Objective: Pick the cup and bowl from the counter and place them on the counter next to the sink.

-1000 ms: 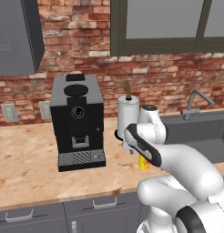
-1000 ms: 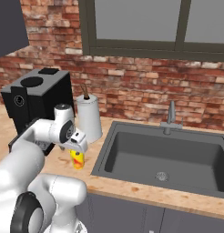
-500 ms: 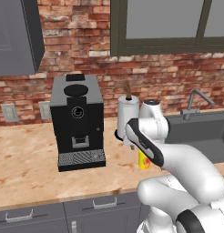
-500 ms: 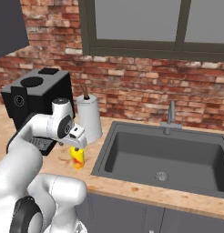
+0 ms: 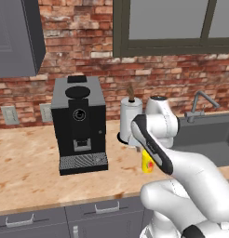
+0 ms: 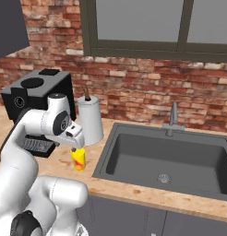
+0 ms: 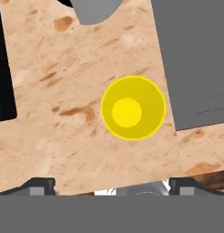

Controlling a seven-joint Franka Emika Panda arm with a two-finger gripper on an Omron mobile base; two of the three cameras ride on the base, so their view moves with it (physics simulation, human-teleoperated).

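1. My tool hangs above the cup, jaws spread wide, holding nothing.
2. The cup stands upright on the counter, just left of the sink, near the paper towel roll.
3. Risk, as I judge it: the cup sits slightly off centre between my fingertips, so an unadjusted descent could clip its rim and tip it.
4. I can read no brand or writing, even on the coffee machine.
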